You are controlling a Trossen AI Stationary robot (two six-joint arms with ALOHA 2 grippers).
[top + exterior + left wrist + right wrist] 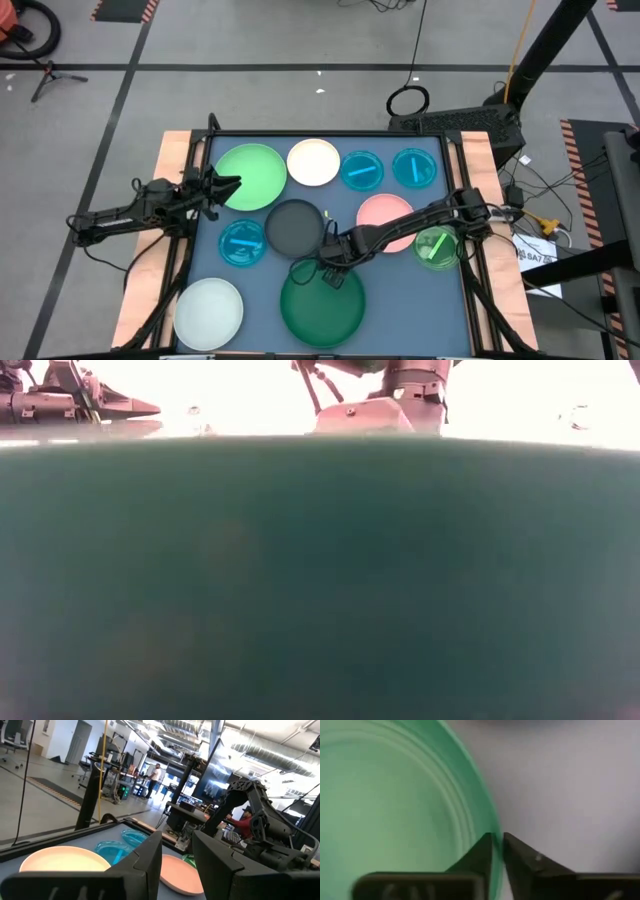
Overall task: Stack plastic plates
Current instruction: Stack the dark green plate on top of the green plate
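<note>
The large dark green plate (322, 308) lies near the table's near edge and fills most of the low view (320, 580). My right gripper (333, 274) stands at its far rim, shut on it (497, 839). My left gripper (230, 184) hovers open (177, 842) over the left part of the large light green plate (255, 177). Flat on the mat lie a dark grey plate (295, 227), a white one (313, 162), a pink one (383, 215), three cyan ones (242, 243) (362, 170) (413, 168), a small bright green one (437, 248) and a pale one (209, 313). My right gripper pinches the dark green plate's far rim (496, 827), one finger (482, 852) inside the plate and the other (520, 857) outside it. The fingers come from above, pointing down, across the rim. Whether the plate is raised off the mat I cannot tell.
The blue mat (400, 300) sits in a black frame with wooden strips at both sides. The right arm reaches over the pink plate. Bare mat lies to the right of the dark green plate. Beyond the far edge are floor, cables and a stand.
</note>
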